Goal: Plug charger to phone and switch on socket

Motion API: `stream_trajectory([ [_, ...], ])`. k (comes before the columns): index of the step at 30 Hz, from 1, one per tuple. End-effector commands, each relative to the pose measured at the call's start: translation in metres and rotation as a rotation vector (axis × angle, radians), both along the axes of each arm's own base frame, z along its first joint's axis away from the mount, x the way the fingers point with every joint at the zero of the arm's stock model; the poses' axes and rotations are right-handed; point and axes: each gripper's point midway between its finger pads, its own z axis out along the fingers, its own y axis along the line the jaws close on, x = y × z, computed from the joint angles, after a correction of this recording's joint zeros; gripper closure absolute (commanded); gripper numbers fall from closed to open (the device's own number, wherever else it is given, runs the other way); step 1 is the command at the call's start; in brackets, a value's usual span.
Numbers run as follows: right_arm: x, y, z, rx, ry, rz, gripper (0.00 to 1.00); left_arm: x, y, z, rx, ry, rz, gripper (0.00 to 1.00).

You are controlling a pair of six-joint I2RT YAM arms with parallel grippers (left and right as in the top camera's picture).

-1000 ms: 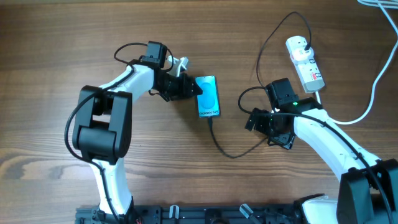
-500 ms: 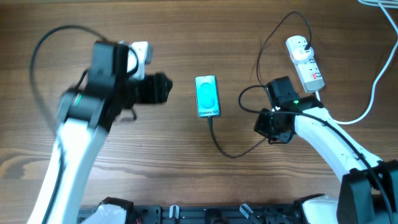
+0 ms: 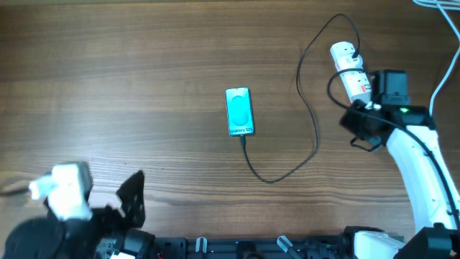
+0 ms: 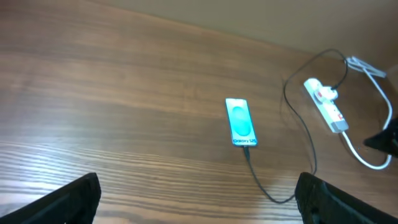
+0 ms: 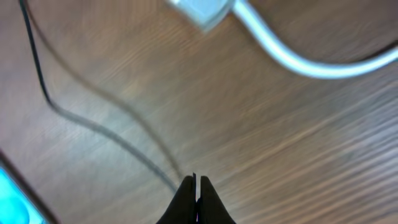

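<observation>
Lying flat near the middle of the overhead view, the phone (image 3: 239, 111) is seen with its bright blue screen up on the wooden table (image 3: 108, 72). The charger (image 3: 269, 180) is a thin black wire. Its small tip is seen touching the lower end of the phone, so it is judged to be plugged in already. From there the wire is looped down and then up to the upper right of the frame, where its white plug head (image 3: 343, 52) is seated in the socket (image 3: 353, 78). The red switch (image 3: 367, 89) is found near the lower end of the socket, and whether it is on cannot be told. The right claw (image 5: 196, 186) is pressed together with nothing in it, and in the overhead view it is placed just below the socket. The left claw (image 4: 198, 186) is spread wide and empty, well apart at the lower left. The socket is judged to be light, hard plastic that can be slid over the smooth wood if it is pushed from the side. So the switch is best pushed straight down with the closed tip, not gripped. The thick white cord (image 5: 298, 60) looks stiff and may tug the socket round. The wire is soft and bendy, so it should not be snagged, or the thin, slippery phone may be dragged.
</observation>
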Motion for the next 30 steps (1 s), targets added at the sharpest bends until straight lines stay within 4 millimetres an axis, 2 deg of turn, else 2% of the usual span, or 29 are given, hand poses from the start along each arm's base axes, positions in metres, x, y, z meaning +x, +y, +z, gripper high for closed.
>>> stream_trajectory([
  [1, 0.014, -0.024, 0.015, -0.049, -0.081, -0.016, 0.96, -0.013, 0.011, -0.008, 0.009, 0.017, 0.044, 0.00],
  [5, 0.032, -0.046, 0.023, -0.073, -0.167, -0.058, 0.95, -0.034, 0.019, -0.037, 0.080, 0.153, 0.041, 0.00],
  [11, 0.049, -0.059, 0.001, -0.082, -0.099, -0.056, 0.95, -0.030, 0.019, -0.033, 0.080, 0.129, 0.039, 0.00],
  [17, 0.089, -0.068, 0.009, -0.076, -0.097, -0.063, 0.95, -0.034, 0.020, -0.031, 0.071, 0.107, 0.043, 0.00],
  [19, 0.103, -0.075, 0.006, -0.100, -0.091, -0.066, 0.95, -0.038, 0.021, -0.030, 0.067, 0.090, 0.043, 0.00],
  [21, 0.113, -0.079, -0.003, -0.102, -0.072, -0.067, 0.95, -0.041, 0.022, -0.029, 0.061, 0.072, 0.043, 0.00],
  [24, 0.127, -0.082, -0.028, -0.092, -0.025, -0.065, 0.95, -0.050, 0.025, -0.025, 0.046, 0.024, 0.044, 0.00],
  [26, 0.134, -0.083, -0.036, -0.089, -0.012, -0.064, 0.95, -0.056, 0.026, -0.024, 0.036, -0.008, 0.045, 0.00],
  [30, 0.156, -0.087, -0.026, -0.090, -0.060, -0.063, 0.95, -0.071, 0.032, -0.020, 0.012, -0.087, 0.059, 0.00],
])
